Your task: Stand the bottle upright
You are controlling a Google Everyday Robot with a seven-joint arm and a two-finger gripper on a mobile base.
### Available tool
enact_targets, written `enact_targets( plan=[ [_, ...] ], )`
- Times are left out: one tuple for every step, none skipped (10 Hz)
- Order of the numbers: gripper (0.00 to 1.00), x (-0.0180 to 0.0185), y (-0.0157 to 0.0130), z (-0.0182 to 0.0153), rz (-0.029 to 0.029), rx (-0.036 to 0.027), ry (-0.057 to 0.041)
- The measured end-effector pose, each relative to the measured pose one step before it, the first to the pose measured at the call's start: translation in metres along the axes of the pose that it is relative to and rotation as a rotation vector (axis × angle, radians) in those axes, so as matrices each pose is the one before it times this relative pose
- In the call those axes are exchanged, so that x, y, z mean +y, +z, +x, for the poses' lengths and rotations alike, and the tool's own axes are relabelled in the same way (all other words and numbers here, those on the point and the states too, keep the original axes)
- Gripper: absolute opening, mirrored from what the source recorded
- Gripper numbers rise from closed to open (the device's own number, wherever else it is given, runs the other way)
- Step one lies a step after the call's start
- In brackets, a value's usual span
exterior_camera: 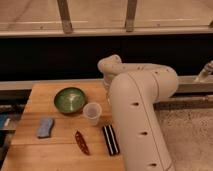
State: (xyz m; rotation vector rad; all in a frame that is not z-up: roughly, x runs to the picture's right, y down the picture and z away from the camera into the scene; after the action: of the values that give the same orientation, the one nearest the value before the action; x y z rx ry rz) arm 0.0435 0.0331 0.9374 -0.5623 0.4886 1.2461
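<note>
Now, claw fully closed, unseen behind the white arm; grip contents unclear.

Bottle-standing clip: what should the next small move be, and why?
Probably a short, slow lift. The gripper is shut but hidden behind the arm at the right edge of the table; the bottle is out of sight too, so whether it is held cannot be seen.
</note>
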Motion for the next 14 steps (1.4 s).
enact_targets(
  plan=[
    [0.0,-0.00344,-0.0139,-0.00455,0.00715,-0.02633,0.00316],
    [0.0,-0.00314,-0.01086,-0.00427,0.00773,-0.02376,0.00195],
    [0.0,-0.00414,-0.01008,-0.0043,0.0114,-0.02542,0.00179],
    [0.0,-0.00251,-0.00799,-0.00426,0.00842,-0.02111,0.0009],
    [0.0,-0.00191,-0.00515,-0.00285,0.00779,-0.01296,0.00014],
    [0.0,-0.00302,-0.00686,-0.00463,0.01417,-0.01733,-0.00112],
    [0.0,-0.00287,-0.00739,-0.00561,0.01437,-0.01622,-0.00081],
    [0.0,-0.00214,-0.00806,-0.00555,0.0111,-0.01547,-0.00008],
    [0.0,-0.0013,-0.01002,-0.00691,0.01116,-0.01937,-0.00165],
    [0.0,-0.00131,-0.01487,-0.01108,0.01235,-0.03225,-0.00245],
    [0.0,-0.00215,-0.00634,-0.00512,0.00753,-0.01519,-0.00049],
    [0.0,-0.00129,-0.0062,-0.00636,0.00581,-0.01991,-0.00128],
    [0.0,0.0007,-0.00307,-0.00461,0.00042,-0.01293,-0.00151],
    [0.0,0.00182,-0.00165,-0.00415,-0.00394,-0.01035,0.00011]
  ],
)
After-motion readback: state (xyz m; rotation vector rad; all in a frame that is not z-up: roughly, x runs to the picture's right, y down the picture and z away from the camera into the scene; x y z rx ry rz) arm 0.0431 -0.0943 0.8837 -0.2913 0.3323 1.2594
